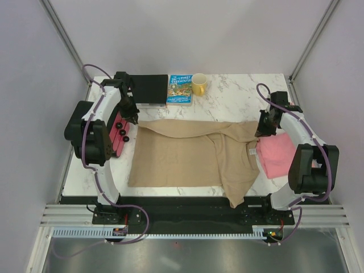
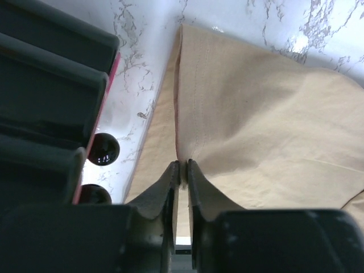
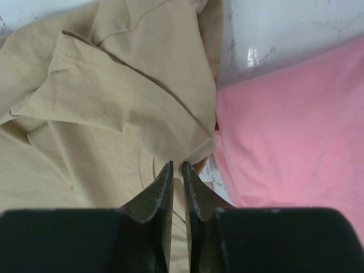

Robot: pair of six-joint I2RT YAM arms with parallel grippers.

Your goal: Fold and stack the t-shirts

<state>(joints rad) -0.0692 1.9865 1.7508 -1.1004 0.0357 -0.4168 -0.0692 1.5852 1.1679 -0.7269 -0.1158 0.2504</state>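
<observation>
Shirts lie on the white table (image 1: 227, 102): the tan shirt (image 1: 176, 156) is spread out in the middle, and the pink shirt (image 1: 278, 156) is just beside it on the right. The left gripper (image 2: 182, 166) is at the tan shirt's far left corner, and the right gripper (image 3: 177, 166) is at its far right edge. Both pairs of fingers are almost together at the cloth; I cannot tell if they pinch it.

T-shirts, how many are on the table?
2: the tan t-shirt spread across the middle, and the pink t-shirt right of it near the table edge. No others visible.
</observation>
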